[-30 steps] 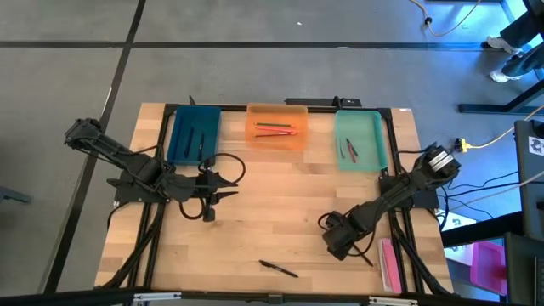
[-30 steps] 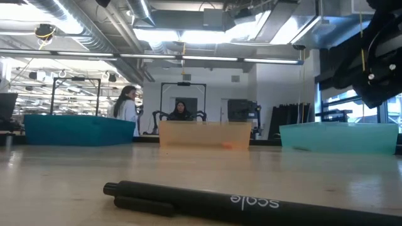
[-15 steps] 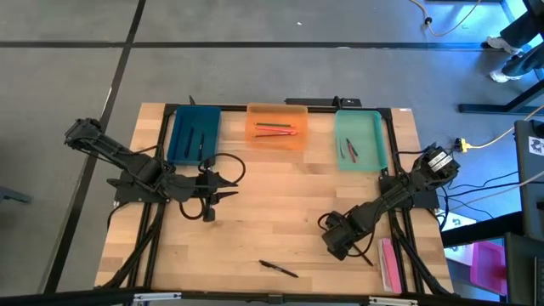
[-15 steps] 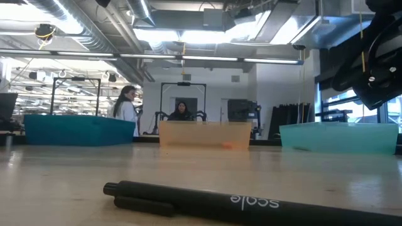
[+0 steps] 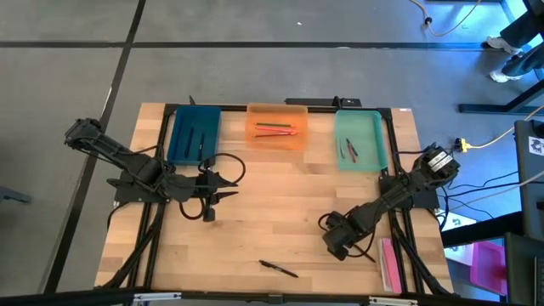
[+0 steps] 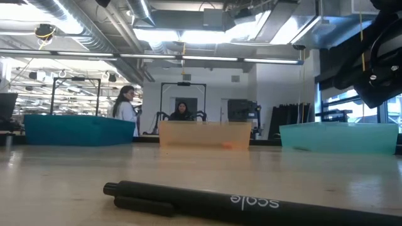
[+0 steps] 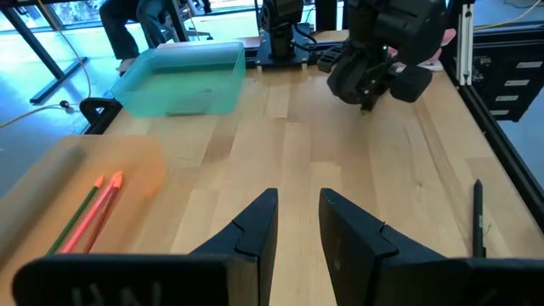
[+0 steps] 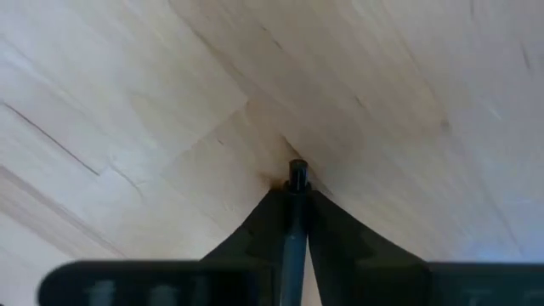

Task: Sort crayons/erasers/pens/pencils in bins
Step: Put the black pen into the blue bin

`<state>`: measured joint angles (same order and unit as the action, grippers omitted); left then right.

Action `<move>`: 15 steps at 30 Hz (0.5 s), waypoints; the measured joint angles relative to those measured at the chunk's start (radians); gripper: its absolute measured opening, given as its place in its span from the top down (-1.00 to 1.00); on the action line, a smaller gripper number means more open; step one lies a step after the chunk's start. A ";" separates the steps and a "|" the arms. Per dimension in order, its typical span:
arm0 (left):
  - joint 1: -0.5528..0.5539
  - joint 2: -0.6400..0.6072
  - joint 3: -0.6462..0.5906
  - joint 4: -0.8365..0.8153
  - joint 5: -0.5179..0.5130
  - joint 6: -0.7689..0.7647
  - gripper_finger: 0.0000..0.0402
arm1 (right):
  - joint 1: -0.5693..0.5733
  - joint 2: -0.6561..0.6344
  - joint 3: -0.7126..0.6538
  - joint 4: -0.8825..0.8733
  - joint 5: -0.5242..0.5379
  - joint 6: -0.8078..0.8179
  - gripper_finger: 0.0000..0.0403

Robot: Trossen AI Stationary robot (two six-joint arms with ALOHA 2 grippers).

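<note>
Pen point(image 8: 295, 223) is pinched now: the right gripper point(image 8: 293, 200) has just closed its fingers on it, low at the table point(image 5: 280, 212)'s right-front. Sorting can proceed. Left gripper point(image 7: 297, 223) waits mid-table, fingers slightly apart.

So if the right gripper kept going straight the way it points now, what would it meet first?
The wooden table. The right gripper points steeply down with its fingers closed on a thin dark stick, whose tip already seems to touch the wood, though depth is hard to judge.
</note>
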<state>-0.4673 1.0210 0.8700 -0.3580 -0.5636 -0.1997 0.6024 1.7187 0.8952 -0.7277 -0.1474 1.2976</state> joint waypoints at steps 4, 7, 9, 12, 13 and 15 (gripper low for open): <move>0.000 0.000 0.000 0.000 0.000 0.000 0.60 | -0.023 0.004 0.021 -0.015 -0.011 -0.039 0.75; 0.000 0.000 0.000 0.000 0.000 0.000 0.60 | -0.057 0.009 0.056 0.002 0.050 -0.089 0.75; 0.000 0.000 0.000 0.000 0.000 0.000 0.60 | -0.086 0.007 0.084 0.003 0.089 -0.125 0.75; 0.000 0.000 0.000 0.000 0.000 0.000 0.60 | -0.128 0.007 0.131 -0.004 0.123 -0.192 0.75; 0.000 0.000 0.000 0.000 0.000 -0.001 0.60 | -0.145 0.007 0.152 -0.004 0.136 -0.223 0.75; 0.000 0.000 0.000 -0.001 0.000 -0.004 0.60 | -0.185 0.006 0.192 -0.003 0.189 -0.292 0.75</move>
<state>-0.4671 1.0210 0.8700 -0.3590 -0.5632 -0.2039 0.4173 1.7252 1.0873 -0.7311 0.0415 1.0059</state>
